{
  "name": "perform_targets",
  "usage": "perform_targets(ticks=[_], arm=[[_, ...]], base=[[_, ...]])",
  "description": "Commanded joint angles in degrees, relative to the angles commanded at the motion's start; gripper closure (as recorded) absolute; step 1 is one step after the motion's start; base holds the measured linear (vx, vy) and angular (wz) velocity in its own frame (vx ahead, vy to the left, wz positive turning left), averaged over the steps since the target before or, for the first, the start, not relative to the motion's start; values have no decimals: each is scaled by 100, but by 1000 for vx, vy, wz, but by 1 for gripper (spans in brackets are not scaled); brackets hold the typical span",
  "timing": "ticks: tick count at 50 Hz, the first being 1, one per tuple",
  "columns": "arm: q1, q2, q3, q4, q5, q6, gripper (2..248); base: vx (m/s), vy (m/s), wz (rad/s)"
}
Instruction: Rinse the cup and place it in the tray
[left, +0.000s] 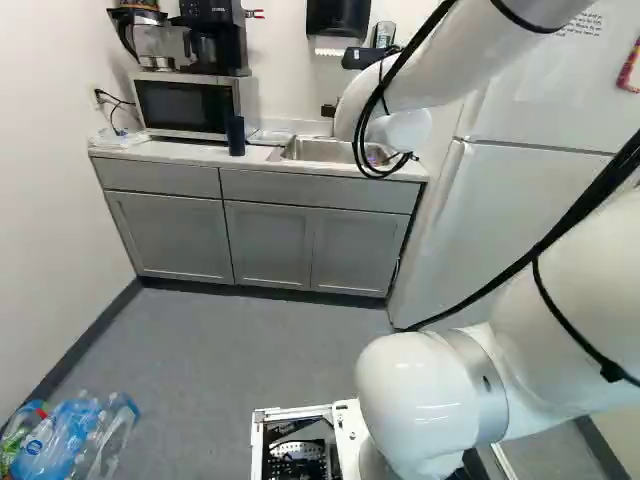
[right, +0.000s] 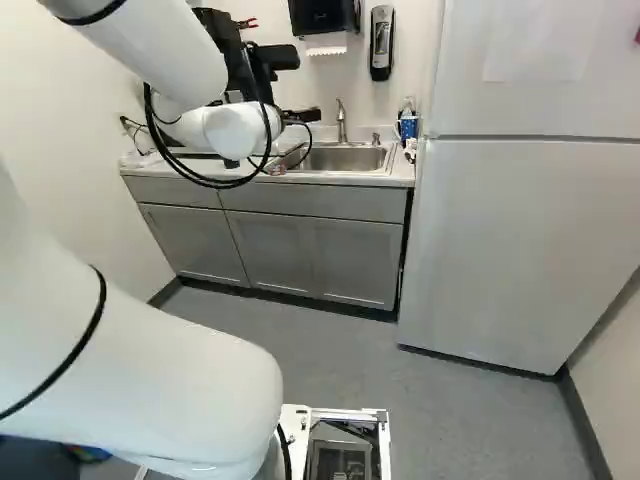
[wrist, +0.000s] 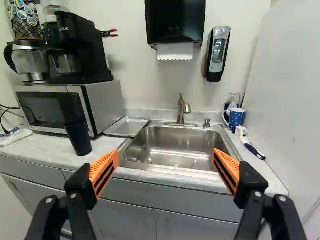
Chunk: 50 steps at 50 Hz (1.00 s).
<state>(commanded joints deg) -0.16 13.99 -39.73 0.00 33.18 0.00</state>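
With twelve o'clock straight ahead of the claw, the refrigerator (right: 520, 250) stands at two and the counter (wrist: 45, 146) spans ten to one. The arm (left: 420, 65) reaches out toward it. The microwave (wrist: 45, 107) sits at ten, and the sink (wrist: 180, 142) lies at twelve with nobody's cup in it. The claw (wrist: 166, 154) is released, its fingers wide apart with nothing between them. The metal tray (wrist: 127, 127), just beside the sink at eleven, holds no cup. The dark cup (wrist: 78, 137), probably the one meant, stands upright on the counter at ten, near the microwave; the smaller blue mug (wrist: 236, 118) waits at one. No water shows under the faucet (wrist: 182, 109). The task looks barely begun: gripping the cup, rinsing it and setting it in the tray all seem left to do.
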Motion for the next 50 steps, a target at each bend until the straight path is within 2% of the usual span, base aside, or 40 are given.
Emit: perform_targets(ticks=[50], arm=[[0, -89, -673, 0, -578, 0, 3]], base=[[0, 0, 0]])
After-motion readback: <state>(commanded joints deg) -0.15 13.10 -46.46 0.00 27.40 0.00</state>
